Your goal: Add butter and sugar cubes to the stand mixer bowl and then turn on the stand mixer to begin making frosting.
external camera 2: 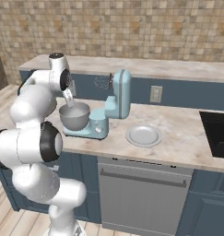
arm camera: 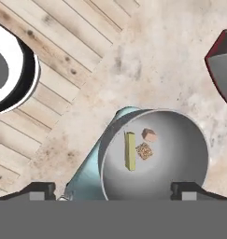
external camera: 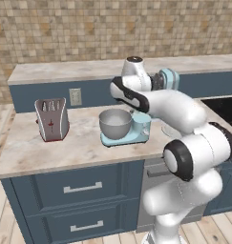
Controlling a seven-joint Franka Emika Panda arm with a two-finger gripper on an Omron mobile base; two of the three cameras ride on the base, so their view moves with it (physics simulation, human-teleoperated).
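The hand [arm camera: 113, 190] hangs wide and empty above the stand mixer bowl [arm camera: 180, 154], where the butter [arm camera: 130, 151] and 2 sugar cubes [arm camera: 144, 151] lie. Reaching for the stand mixer [external camera 2: 118, 99] switch, the arm could knock that bowl off its base.
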